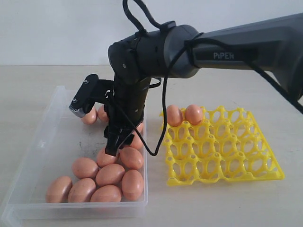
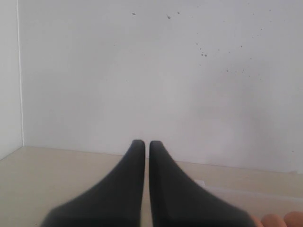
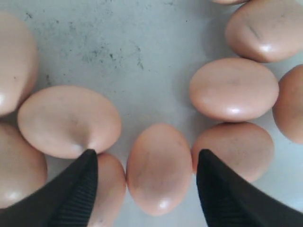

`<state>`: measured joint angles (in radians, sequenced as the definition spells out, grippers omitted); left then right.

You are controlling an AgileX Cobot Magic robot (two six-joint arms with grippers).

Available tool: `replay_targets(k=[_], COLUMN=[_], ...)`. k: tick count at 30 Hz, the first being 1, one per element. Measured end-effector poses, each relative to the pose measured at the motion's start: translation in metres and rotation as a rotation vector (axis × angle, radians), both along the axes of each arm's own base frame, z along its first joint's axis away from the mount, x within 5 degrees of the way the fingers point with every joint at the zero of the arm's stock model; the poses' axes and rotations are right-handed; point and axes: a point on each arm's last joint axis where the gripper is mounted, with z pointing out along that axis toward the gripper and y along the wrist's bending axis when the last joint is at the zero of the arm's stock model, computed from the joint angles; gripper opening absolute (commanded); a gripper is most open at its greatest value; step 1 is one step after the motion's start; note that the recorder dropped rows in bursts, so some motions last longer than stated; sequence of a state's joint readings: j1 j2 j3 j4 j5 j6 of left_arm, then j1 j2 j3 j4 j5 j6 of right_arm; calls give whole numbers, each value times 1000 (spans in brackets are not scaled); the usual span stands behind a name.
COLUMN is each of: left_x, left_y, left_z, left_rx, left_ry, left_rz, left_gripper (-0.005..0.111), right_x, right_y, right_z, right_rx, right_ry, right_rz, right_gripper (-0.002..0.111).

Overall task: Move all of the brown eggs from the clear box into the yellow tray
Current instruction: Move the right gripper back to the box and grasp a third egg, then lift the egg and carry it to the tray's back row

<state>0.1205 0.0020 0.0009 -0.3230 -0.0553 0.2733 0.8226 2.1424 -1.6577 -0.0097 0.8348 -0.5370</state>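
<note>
Several brown eggs [image 1: 110, 174] lie in the clear box [image 1: 40, 146], most of them heaped at its near end. Two more eggs [image 1: 193, 114] sit in the back-left cups of the yellow tray [image 1: 227, 156]. My right gripper [image 1: 115, 144] reaches across into the box and points straight down. In its wrist view the right gripper [image 3: 147, 152] is open, its fingertips [image 3: 87, 163] on either side of one egg [image 3: 158, 175] with gaps on both sides. The left gripper [image 2: 147, 142] is shut on nothing, facing a white wall.
The right arm [image 1: 246, 47] spans above the tray's back edge, its black cable [image 1: 161, 127] hanging between box and tray. Dark smudges [image 3: 113, 54] mark the box floor. Eggs [image 3: 234, 90] crowd round the straddled one. The left arm does not show in the exterior view.
</note>
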Motion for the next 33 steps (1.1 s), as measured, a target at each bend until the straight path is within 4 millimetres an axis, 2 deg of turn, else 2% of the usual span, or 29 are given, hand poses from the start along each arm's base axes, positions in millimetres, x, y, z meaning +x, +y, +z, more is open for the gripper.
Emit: replay_targets(k=[9, 15, 17, 18, 20, 21, 27, 31, 33], left_x=[0, 0, 0, 0, 0, 0, 0, 0, 0], left_y=[0, 0, 0, 0, 0, 0, 0, 0, 0], left_z=[0, 0, 0, 0, 0, 0, 0, 0, 0], left_rx=[0, 0, 0, 0, 0, 0, 0, 0, 0], left_ry=[0, 0, 0, 0, 0, 0, 0, 0, 0], left_rz=[0, 0, 0, 0, 0, 0, 0, 0, 0], left_gripper=[4, 4, 4, 4, 4, 4, 4, 4, 4], right_x=[8, 13, 13, 14, 14, 14, 15, 15, 16], right_y=[6, 3, 0, 0, -1, -1, 1, 8, 11], right_z=[-25, -38, -40, -41, -43, -43, -42, -40, -32], right_rx=[3, -56, -85, -94, -100, -99, -70, 18, 73], right_ry=[-23, -53, -55, -56, -57, -56, -60, -58, -71], right_rz=[-6, -38, -45, -42, -43, -45, -72, -101, -115], right_gripper=[54, 54, 48, 39, 16, -1, 0, 0, 0])
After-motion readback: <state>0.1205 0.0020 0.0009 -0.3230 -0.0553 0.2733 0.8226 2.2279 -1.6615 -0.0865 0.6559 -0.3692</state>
